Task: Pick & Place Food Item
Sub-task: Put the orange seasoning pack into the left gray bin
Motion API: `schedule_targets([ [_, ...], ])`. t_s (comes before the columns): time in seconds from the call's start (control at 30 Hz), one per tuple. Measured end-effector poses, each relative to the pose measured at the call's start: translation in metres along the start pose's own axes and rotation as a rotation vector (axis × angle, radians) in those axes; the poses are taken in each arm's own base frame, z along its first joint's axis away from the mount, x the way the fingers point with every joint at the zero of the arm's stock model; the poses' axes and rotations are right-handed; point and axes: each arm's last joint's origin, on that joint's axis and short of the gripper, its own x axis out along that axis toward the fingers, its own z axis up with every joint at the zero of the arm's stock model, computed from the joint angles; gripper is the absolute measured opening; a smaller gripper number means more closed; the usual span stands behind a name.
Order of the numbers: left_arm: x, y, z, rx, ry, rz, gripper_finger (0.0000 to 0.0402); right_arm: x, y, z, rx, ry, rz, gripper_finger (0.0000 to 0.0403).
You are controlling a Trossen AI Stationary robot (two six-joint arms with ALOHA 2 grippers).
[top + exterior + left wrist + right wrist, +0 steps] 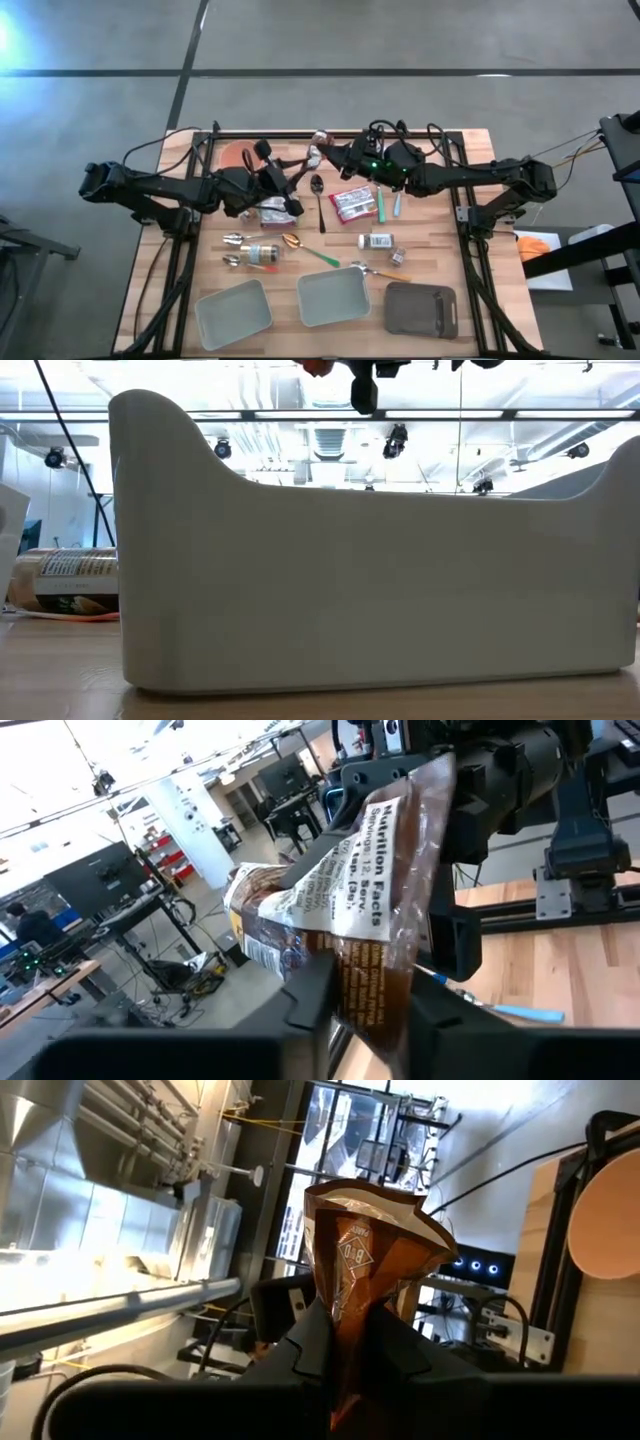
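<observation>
Wooden table [440, 250] under both arms. Brown snack bag [375, 920] pinched by left gripper [365, 1010] and right gripper [360, 1345], held between them.

Two robot arms reach over the table: the left arm [160, 188] and the right arm [480, 178]. One brown snack bag [375, 910] is up in the air between them. There are two gray-green trays [233, 311] and one dark gray tray [421, 308]. One round orange plate [234, 156] sits at the back. One red packet [352, 204] lies in the middle. I count about five spoons [318, 200], but they are small and hard to see. One jar [262, 253] lies on its side.
</observation>
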Motion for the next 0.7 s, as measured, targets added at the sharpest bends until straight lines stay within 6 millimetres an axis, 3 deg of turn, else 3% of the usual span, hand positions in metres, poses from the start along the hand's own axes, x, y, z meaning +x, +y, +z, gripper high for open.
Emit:
schedule_targets([
  [0.13, 0.000, 0.000, 0.000, 0.014, 0.002, -0.002, 0.0009, 0.000, -0.001, 0.000, -0.037, 0.004, -0.013, 0.0024],
  [0.3, -0.001, -0.001, 0.000, 0.000, 0.001, -0.007, 0.0003, 0.000, -0.001, 0.000, -0.119, 0.008, -0.013, 0.0050],
  [0.47, -0.006, 0.001, 0.004, -0.025, -0.017, -0.016, 0.0002, 0.001, 0.005, -0.001, -0.196, 0.035, 0.012, 0.0121],
  [0.7, -0.015, 0.009, 0.009, -0.058, -0.040, -0.013, 0.0001, 0.000, 0.004, -0.001, -0.173, 0.056, 0.012, 0.0247],
])
